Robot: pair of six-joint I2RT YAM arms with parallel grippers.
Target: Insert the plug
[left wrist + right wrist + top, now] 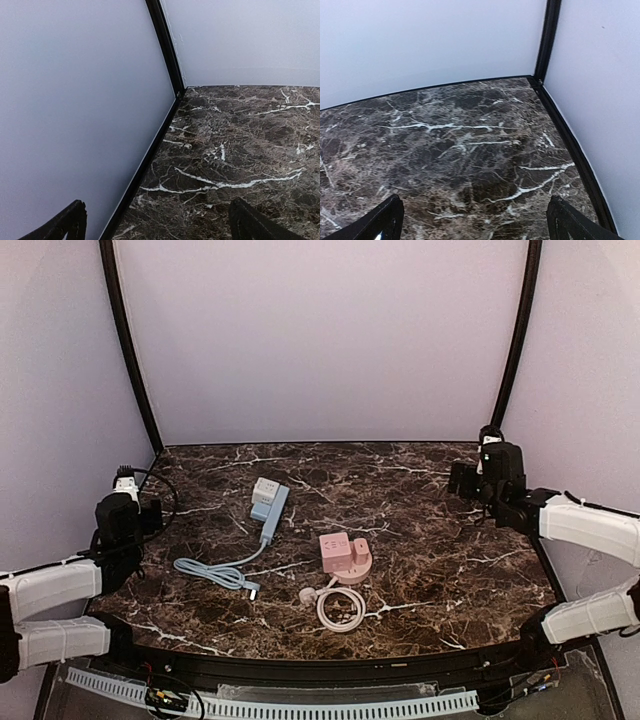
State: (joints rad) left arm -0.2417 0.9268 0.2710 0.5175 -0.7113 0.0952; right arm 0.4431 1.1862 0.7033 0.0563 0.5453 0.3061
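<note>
A light blue power strip [271, 506] lies on the marble table [430, 560] left of centre, with a white adapter [264, 488] sitting on its far end. Its blue cable [212, 571] loops forward to a small plug end [254, 591]. To the right sits a pink socket cube [335, 550] on a pink round base [357, 565], with a white coiled cable [341, 609] and white plug [308, 594] in front. My left gripper [130, 502] [156, 210] hangs open at the table's left edge. My right gripper [478, 480] [475, 205] hangs open at the back right. Both are empty.
White walls enclose the table on three sides, with black corner posts [130, 350] [518, 330]. The left wrist view faces the back left corner [179, 92]; the right wrist view faces the back right corner [536, 80]. Only bare marble lies between each pair of fingers.
</note>
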